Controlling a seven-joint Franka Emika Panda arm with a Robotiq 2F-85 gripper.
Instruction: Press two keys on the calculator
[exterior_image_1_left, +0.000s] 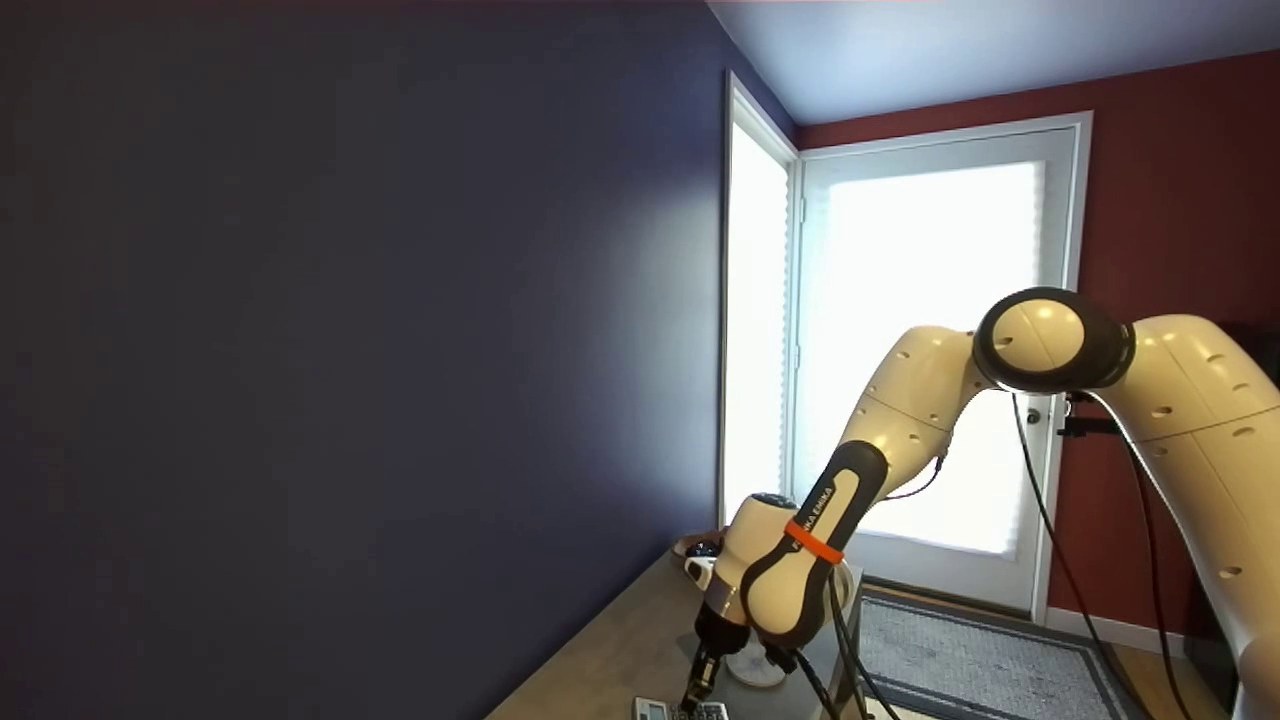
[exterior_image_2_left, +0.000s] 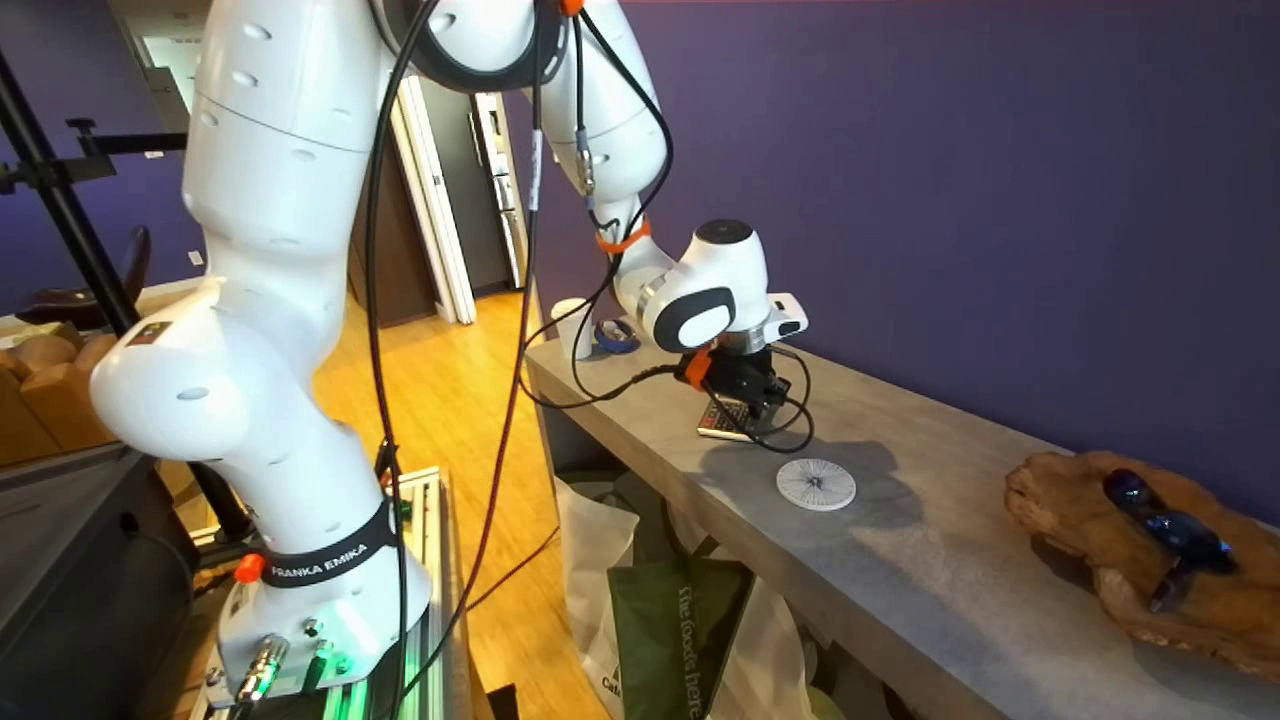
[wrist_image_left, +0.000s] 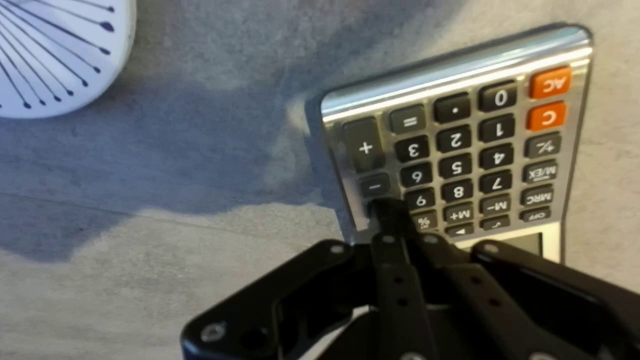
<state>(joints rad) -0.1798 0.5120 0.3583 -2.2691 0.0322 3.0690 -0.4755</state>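
wrist view, L to R: white disc (wrist_image_left: 60, 55) sits off the plus key (wrist_image_left: 365, 145) side of the calculator (wrist_image_left: 457, 150), apart from it
fingers (wrist_image_left: 392, 220) pressed together, nothing pinched, tips at the calculator's plus-key column just past the minus key (wrist_image_left: 375, 185); they hide the key there, and I can't tell if they touch it or sit just above
calculator's display (wrist_image_left: 525, 245) partly covered, no reading visible

my read: pressing step in hand, lined up on one key; first or second of the two, can't say. Next move wants a short straight push, then a lift; if that's key one, hop to another key and repeat. Keys sit tight, sideways slip could catch minus or the % key (wrist_image_left: 425, 220)

room, in an exterior view, L to R: white cup (exterior_image_2_left: 568, 330) and blue roll (exterior_image_2_left: 618, 342) left of the calculator, apart from it; bench (exterior_image_2_left: 980, 560) front edge runs before it, wall (exterior_image_2_left: 950, 230) behind; cable loop (exterior_image_2_left: 812, 430) just beside it, could drag; disc near on its right; wood slab (exterior_image_2_left: 1110, 560) with sunglasses (exterior_image_2_left: 1190, 535) well apart, far right. Widest open stretch is disc to slab
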